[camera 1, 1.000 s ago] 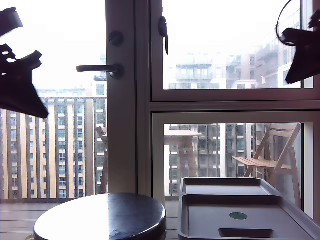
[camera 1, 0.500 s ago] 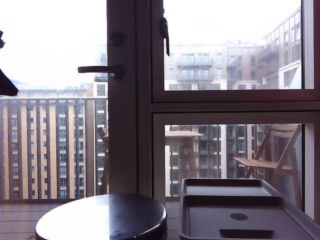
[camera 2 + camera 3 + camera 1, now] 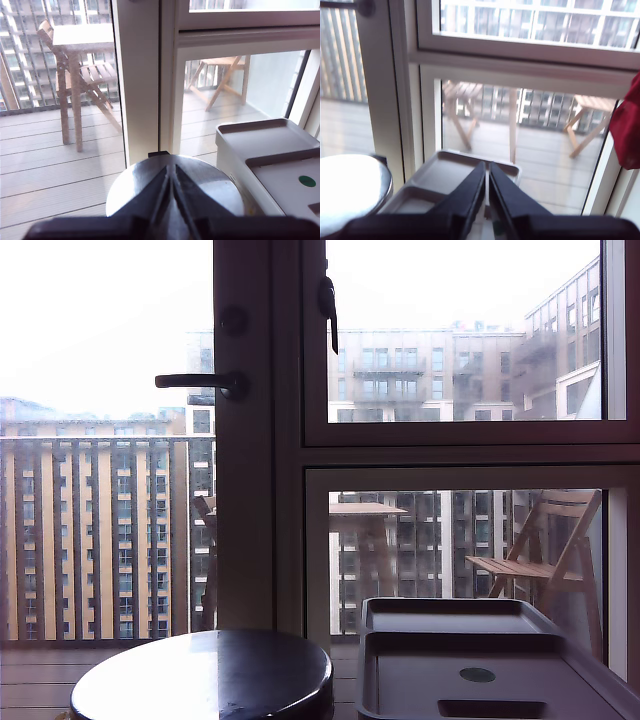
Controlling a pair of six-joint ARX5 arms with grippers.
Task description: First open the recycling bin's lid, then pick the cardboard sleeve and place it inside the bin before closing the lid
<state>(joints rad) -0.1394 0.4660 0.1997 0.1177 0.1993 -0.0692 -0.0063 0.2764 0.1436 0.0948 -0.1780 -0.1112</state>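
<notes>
The grey recycling bin (image 3: 372,660) stands at the lower part of the exterior view's right, beside the round metal-lidded bin (image 3: 210,675). Its lid (image 3: 420,685) lies flat and closed on top, showing a small green dot (image 3: 477,674) and a rectangular recess. The cardboard sleeve is out of view. Neither gripper shows in the exterior view. My first gripper (image 3: 171,169) hangs shut and empty above the round bin, with the recycling bin (image 3: 230,165) off to one side. Above the recycling bin (image 3: 432,175), my second gripper (image 3: 486,166) is also shut and holds nothing.
A glass door with a handle (image 3: 195,378) and a window frame stand right behind the two bins. Wooden folding chairs (image 3: 545,555) and a small table are outside on the balcony. A red cloth (image 3: 627,125) hangs at the edge of the second wrist view.
The dark arm shapes at the exterior view's upper left and upper right have moved out of that view. Round bin, recycling bin and lid have not moved.
</notes>
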